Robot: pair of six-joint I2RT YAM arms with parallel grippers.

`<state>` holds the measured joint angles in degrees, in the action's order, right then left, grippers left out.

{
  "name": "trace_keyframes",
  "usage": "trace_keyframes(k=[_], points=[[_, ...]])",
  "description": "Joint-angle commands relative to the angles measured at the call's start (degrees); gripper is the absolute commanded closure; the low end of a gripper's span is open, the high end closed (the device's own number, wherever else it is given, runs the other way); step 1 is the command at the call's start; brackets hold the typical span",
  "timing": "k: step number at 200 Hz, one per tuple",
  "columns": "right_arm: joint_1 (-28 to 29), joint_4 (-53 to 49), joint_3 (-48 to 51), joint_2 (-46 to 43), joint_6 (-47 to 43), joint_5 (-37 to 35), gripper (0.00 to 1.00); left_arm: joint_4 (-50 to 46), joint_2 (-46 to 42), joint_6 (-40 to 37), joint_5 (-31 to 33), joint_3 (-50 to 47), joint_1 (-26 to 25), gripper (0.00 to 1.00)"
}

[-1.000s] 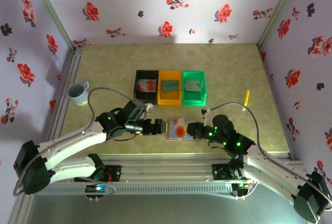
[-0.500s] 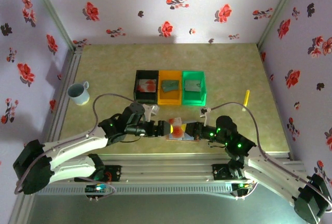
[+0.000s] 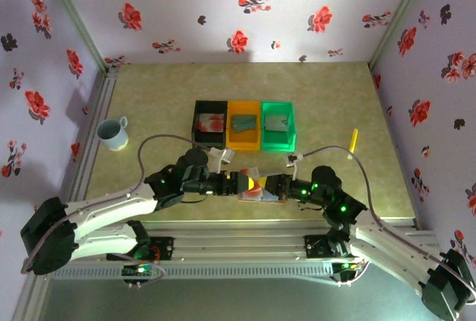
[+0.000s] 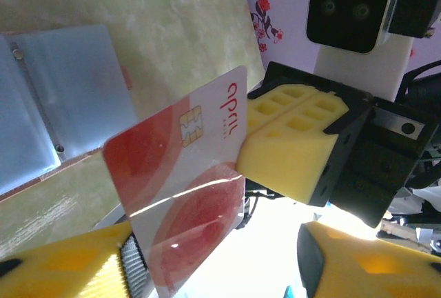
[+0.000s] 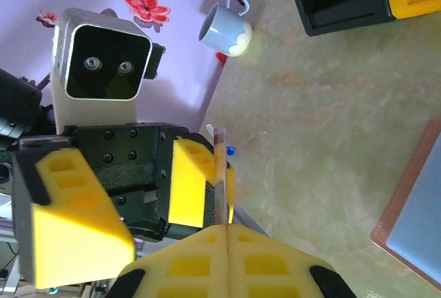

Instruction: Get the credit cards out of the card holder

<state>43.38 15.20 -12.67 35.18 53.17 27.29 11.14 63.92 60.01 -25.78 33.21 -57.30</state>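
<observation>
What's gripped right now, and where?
Right gripper pinches one credit card by an edge; left gripper, open, straddles its other end.

Only thing I can read is "april" in red on the credit card (image 4: 186,181), just beside the right pincer (image 4: 249,147) gripping it. Smaller print under it's too blurry.
</observation>
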Motion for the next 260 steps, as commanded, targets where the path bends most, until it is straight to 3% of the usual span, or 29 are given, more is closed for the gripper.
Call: trace_keyframes(k=[1, 52, 92, 135, 153, 176, 196, 226, 240, 260], points=[[-0.31, 2.2, 1.02, -0.79, 0.91, 1.36, 1.0, 4.95, 0.39, 0.61, -1.64, -0.87, -0.96, 0.48], [-0.26, 2.38, 1.33, -1.16, 0.93, 1.3, 1.0, 7.26, 0.09, 1.15, -2.09, -1.33, -1.46, 0.73], [-0.24, 2.53, 1.32, -1.16, 1.14, 1.19, 1.0, 8.88, 0.16, 1.95, -1.99, -2.06, -1.5, 1.0], [-0.28, 0.9, 0.54, -1.72, 0.9, 0.18, 1.0, 10.4, 0.33, 2.98, -0.92, -2.8, -1.5, 1.0], [-0.26, -0.33, 0.83, -3.1, 0.87, -1.84, 0.76, 10.31, -0.55, 3.1, 1.21, -3.3, -1.5, 1.0], [-0.26, 0.0, 1.89, -5.6, 1.98, -3.67, 0.63, 10.51, -2.23, 3.32, 4.43, -4.27, -1.55, 1.0], [-0.16, 2.0, 3.19, -7.2, 3.93, -4.68, 0.59, 10.99, -3.19, 4.39, 7.69, -5.22, -1.5, 1.0], [0.5, 6.31, 5.27, -9.75, 6.6, -5.57, 0.51, 21.67, -2.98, 8.47, 11.64, -9.8, -1.5, 1.0], [2.36, 8.9, 6.16, -10.33, 7.05, -6.74, 0.46, 25.14, -2.23, 8.98, 12.17, -10.71, -1.68, 1.0], [6.22, 8.86, 6.34, -10.41, 6.0, -11.28, 0.45, 27.67, -0.83, 8.98, 12.44, -10.57, -2.41, 1.0]])
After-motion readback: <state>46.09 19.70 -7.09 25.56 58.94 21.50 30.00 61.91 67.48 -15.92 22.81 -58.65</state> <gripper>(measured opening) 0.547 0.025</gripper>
